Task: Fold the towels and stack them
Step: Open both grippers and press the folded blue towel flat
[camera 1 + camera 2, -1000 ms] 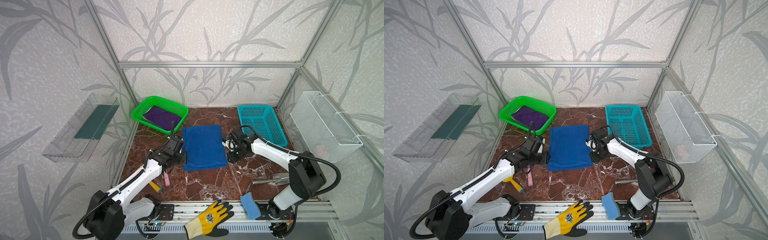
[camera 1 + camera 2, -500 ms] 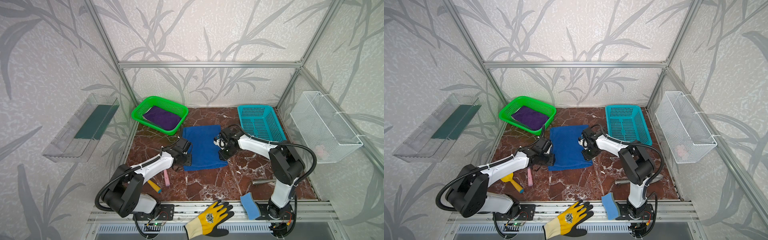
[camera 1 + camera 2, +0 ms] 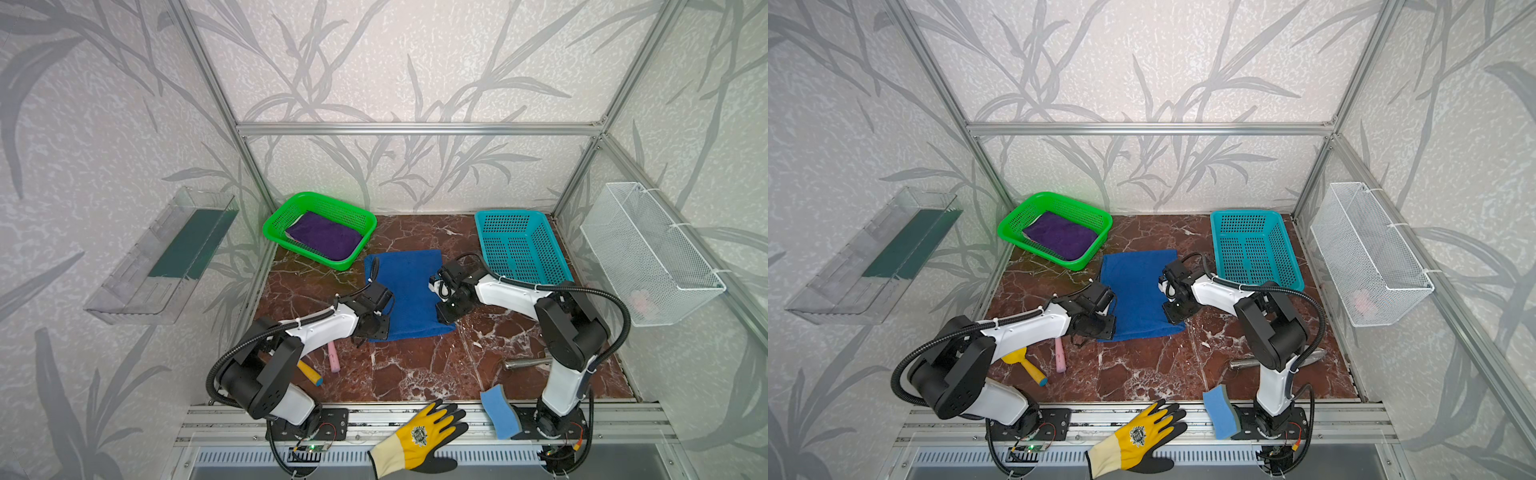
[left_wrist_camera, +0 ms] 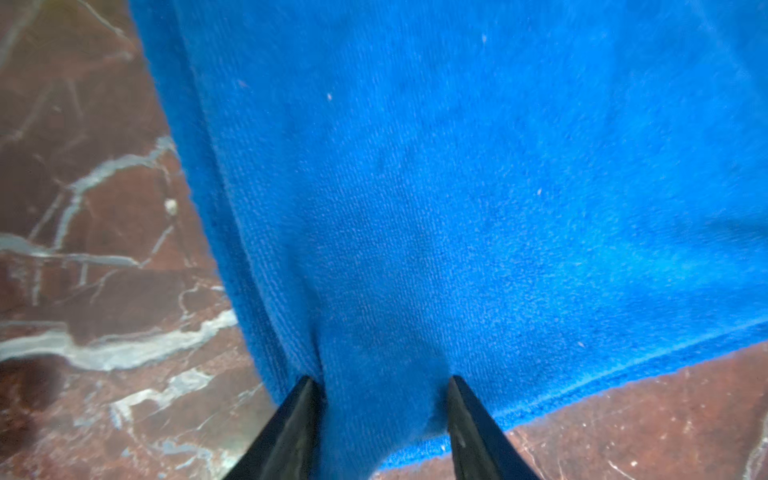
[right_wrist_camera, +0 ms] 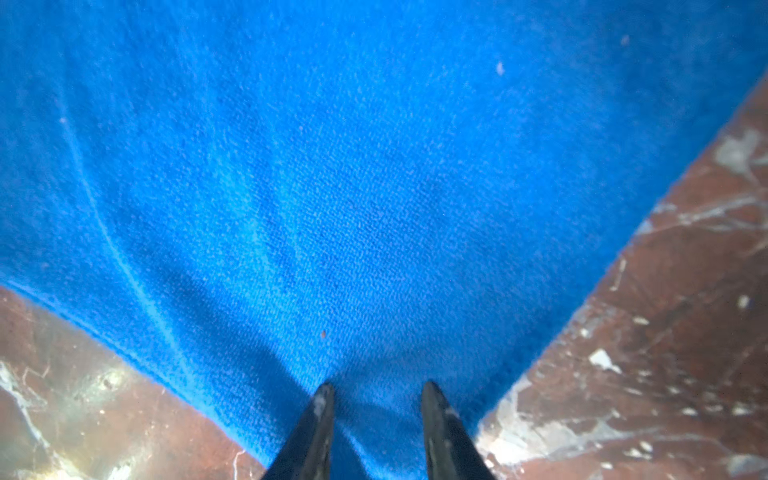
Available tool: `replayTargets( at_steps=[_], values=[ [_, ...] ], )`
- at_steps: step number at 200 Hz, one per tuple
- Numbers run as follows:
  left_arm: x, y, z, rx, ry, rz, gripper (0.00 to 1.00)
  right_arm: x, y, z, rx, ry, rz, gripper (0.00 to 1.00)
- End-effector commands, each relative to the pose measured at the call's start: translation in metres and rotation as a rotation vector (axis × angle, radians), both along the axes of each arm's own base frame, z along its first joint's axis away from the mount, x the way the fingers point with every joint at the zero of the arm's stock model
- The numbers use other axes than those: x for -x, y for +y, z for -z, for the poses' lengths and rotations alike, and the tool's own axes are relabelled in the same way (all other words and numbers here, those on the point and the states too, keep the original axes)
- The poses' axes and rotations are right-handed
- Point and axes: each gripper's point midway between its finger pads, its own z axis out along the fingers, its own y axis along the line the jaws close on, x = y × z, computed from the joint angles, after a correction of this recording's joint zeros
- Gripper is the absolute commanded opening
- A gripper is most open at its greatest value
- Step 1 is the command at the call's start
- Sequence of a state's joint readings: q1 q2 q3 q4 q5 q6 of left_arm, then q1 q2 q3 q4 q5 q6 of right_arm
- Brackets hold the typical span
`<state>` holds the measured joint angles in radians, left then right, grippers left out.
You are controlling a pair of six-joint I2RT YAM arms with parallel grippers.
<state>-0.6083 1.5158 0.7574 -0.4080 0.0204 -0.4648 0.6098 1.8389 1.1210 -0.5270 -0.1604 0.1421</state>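
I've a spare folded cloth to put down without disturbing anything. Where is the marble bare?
Widest bare marble: in front of the blue towel, between the pink stick and the metal tool. A smaller strip lies at the back, between the green basket and the empty teal basket. Crowded: the towel's near corners, where the left gripper and right gripper sit.

We find no text we can read; the round badge [image 3: 417, 434] on the glove [image 3: 434, 449] (yellow and black) is too small.

Green basket [image 3: 277, 215], teal basket [image 3: 517, 249], glove [image 3: 419, 436], sponge [image 3: 498, 411] at front.
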Motion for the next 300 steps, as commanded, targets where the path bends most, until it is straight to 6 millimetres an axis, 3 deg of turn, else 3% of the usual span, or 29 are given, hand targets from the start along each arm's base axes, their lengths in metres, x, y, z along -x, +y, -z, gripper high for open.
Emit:
replayTargets(
  at_steps=[1, 69, 112, 147, 168, 218, 257, 300],
  values=[
    [0.007, -0.005, 0.007, -0.005, 0.019, 0.018, 0.51, 0.052, -0.049, 0.037, 0.186, 0.18, 0.084, 0.37],
    [0.022, -0.016, 0.01, -0.002, 0.04, 0.092, 0.51, 0.084, -0.074, 0.031, 0.2, 0.192, 0.167, 0.38],
    [0.02, -0.022, -0.009, 0.04, -0.009, 0.113, 0.51, 0.086, -0.077, 0.019, 0.179, 0.157, 0.171, 0.38],
    [0.005, -0.032, -0.048, 0.075, -0.094, 0.144, 0.52, 0.058, -0.065, -0.014, 0.136, 0.042, 0.131, 0.4],
    [-0.008, -0.028, -0.075, 0.049, -0.156, 0.12, 0.53, 0.039, -0.055, -0.043, 0.1, -0.036, 0.096, 0.41],
    [-0.065, -0.009, -0.126, 0.029, -0.336, 0.047, 0.56, -0.003, -0.043, -0.102, 0.021, -0.224, 0.066, 0.44],
    [-0.121, 0.001, -0.132, 0.003, -0.343, 0.006, 0.55, -0.044, -0.053, -0.127, 0.059, -0.332, 0.032, 0.45],
    [-0.163, -0.012, -0.104, -0.034, -0.258, 0.024, 0.5, -0.083, -0.056, -0.132, 0.042, -0.375, 0.021, 0.44]
  ],
)
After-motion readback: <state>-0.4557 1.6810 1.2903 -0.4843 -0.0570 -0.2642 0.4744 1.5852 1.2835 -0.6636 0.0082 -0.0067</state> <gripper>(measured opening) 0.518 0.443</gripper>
